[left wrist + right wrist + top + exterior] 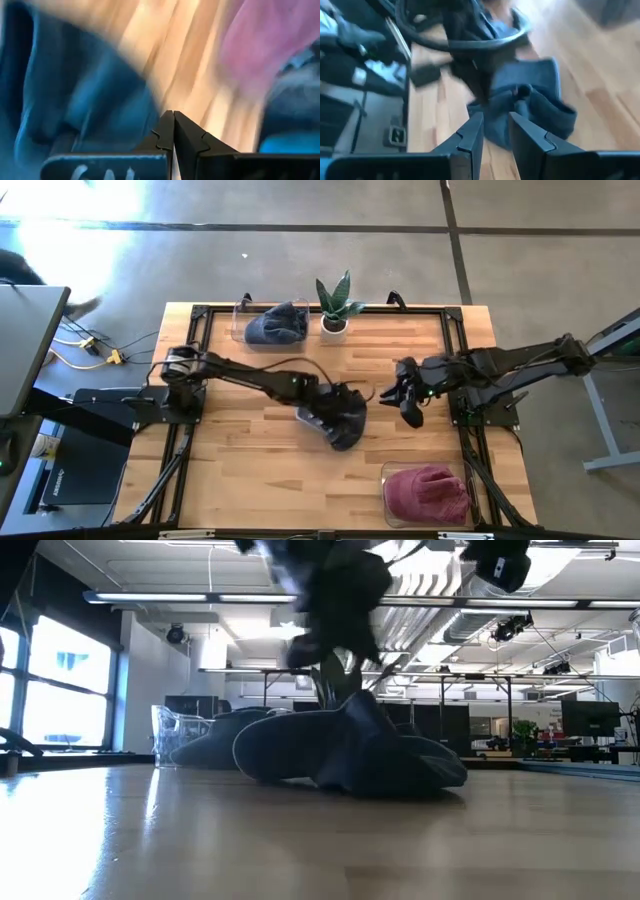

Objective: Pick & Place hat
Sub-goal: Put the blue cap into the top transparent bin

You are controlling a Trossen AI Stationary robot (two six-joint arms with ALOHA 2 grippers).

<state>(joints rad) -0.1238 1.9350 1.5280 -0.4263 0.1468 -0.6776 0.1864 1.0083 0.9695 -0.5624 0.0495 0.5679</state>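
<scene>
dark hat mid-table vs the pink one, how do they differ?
Colour: the dark hat is navy to black, the pink hat a dusty rose.
Place: the dark hat lies on the bare table, the pink hat sits in a clear bin at the near right corner.
Contact: the left gripper is above the dark hat; nothing touches the pink hat.
Both are soft, crumpled fabric hats.

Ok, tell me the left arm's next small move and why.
Probably a short move back down to grip the hat. The left gripper is shut above the dark hat, which lies mid-table, and no fabric is caught. The red hat sits in its bin; the right gripper is moving nearby.
</scene>
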